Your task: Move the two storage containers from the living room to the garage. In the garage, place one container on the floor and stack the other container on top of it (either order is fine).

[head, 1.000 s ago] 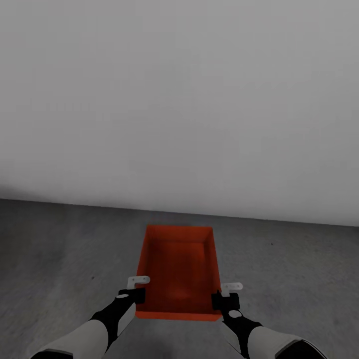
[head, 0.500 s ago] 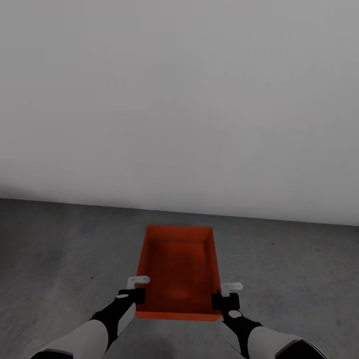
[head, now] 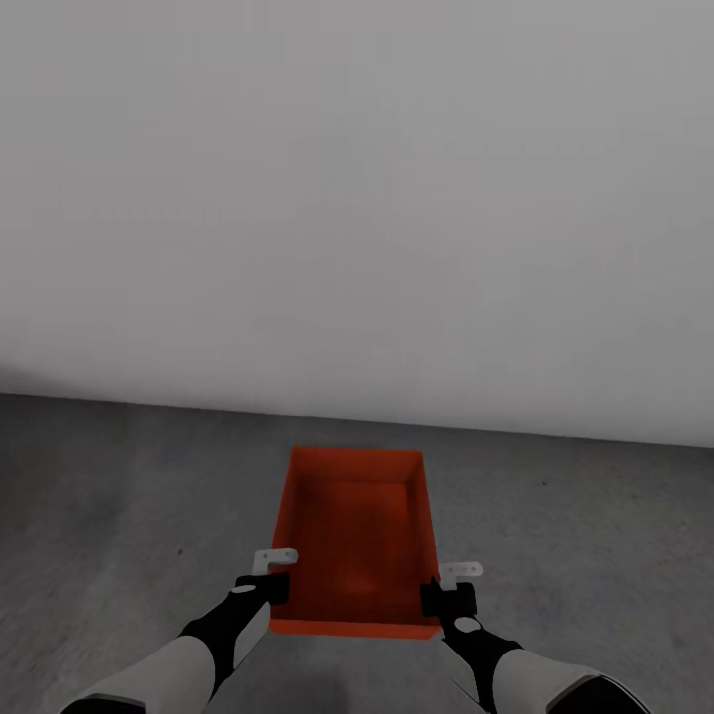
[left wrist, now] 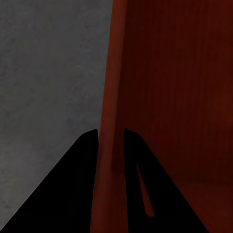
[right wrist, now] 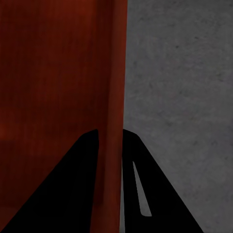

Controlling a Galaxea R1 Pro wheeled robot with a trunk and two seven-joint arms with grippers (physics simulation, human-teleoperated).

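Nothing has shifted over the last second: left gripper (head: 270, 587) and right gripper (head: 442, 595) stay clamped on the container (head: 357, 535) walls at 9 and 3 o'clock, hovering over the garage floor (head: 119, 496), so set-down seems pending.

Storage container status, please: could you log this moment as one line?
left gripper: shut on storage container | right gripper: shut on opposite wall | over concrete floor

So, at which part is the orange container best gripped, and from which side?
Grip the storage container by its two long side walls near the robot's end, one gripper per side, as the left gripper and right gripper do: thin, straight walls fit between the fingers.
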